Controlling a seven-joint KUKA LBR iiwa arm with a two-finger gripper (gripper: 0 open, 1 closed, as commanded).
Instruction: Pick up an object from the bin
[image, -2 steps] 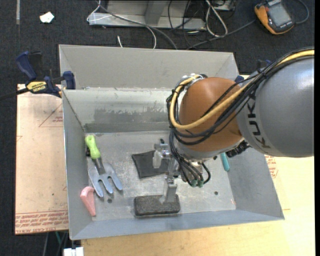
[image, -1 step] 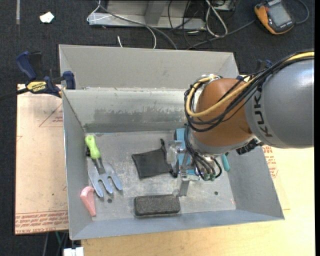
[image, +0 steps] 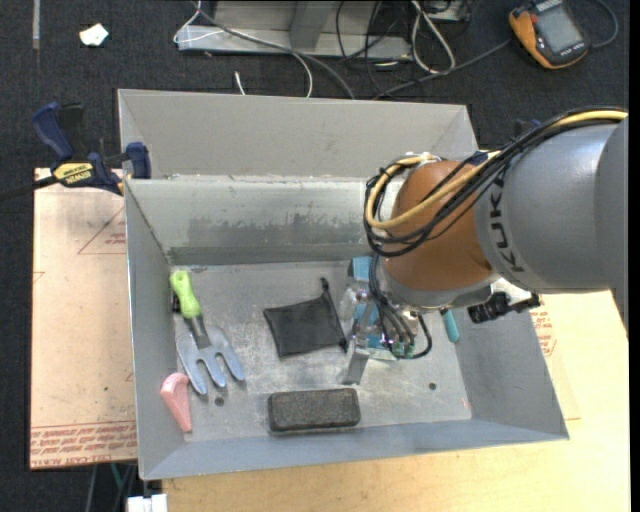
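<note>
hand: your hand (image: 357, 368) is low over the bin (image: 262, 228) floor, right of centre. I can't tell whether it is open or closed; the wrist hides it.
nearest thing: blue object right under the hand. The hand sits just beside the right edge of the black flat square sheet at mid-floor, and I can't tell if they touch.
progress: nothing looks lifted, and everything lies on the floor. I judge the grasp is not yet made, so grip, lift and clear the bin are all left.
other things: dark grey rectangular block (image: 314, 410) is near the front wall, just below-left of the hand. The green-handled garden fork (image: 200, 345) and a pink piece (image: 178, 398) lie close together at the left.
in the way: the arm's orange cover (image: 440, 230) blocks your view of the right floor. The sheet lies flat, so it probably offers little edge to pinch.
</note>
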